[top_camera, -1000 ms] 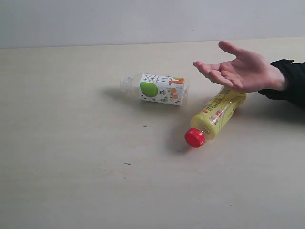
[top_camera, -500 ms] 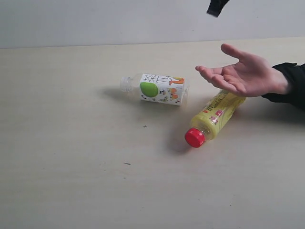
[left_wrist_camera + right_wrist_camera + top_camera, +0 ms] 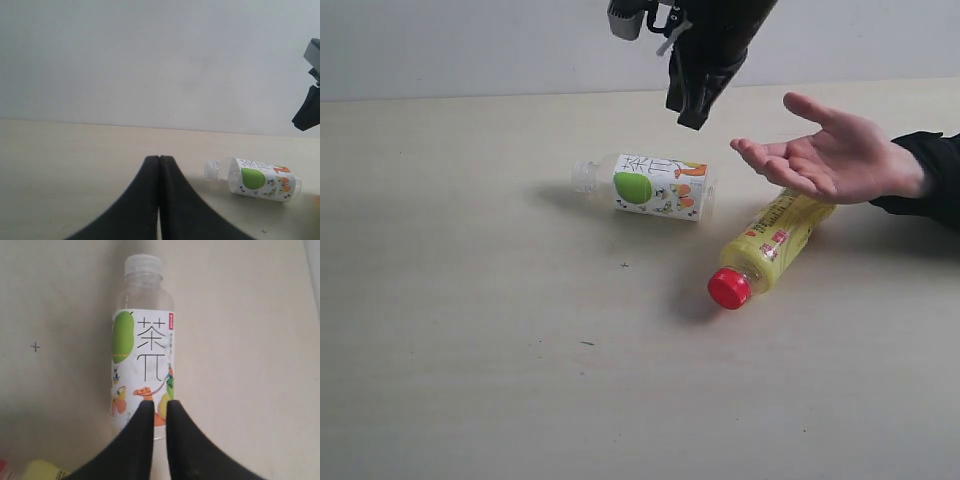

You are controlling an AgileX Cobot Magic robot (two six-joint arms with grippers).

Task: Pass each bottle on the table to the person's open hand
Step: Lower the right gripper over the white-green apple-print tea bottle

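Two bottles lie on their sides on the table. The white-labelled bottle with a green apple is at the middle. The yellow bottle with a red cap lies to its right, its base under the person's open hand, which is held palm up just above the table. My right gripper hangs above the apple bottle's base end, apart from it, jaws a narrow gap apart and empty. My left gripper is shut and empty, held well above the table left of the apple bottle.
A pale wall rises behind the table's far edge. The person's black sleeve lies at the right edge. The right arm shows at the side of the left wrist view. A corner of the yellow bottle shows in the right wrist view.
My right arm has come down from the top of the exterior view and moved left to above the apple bottle. Its jaws have parted slightly. The bottles have not moved.
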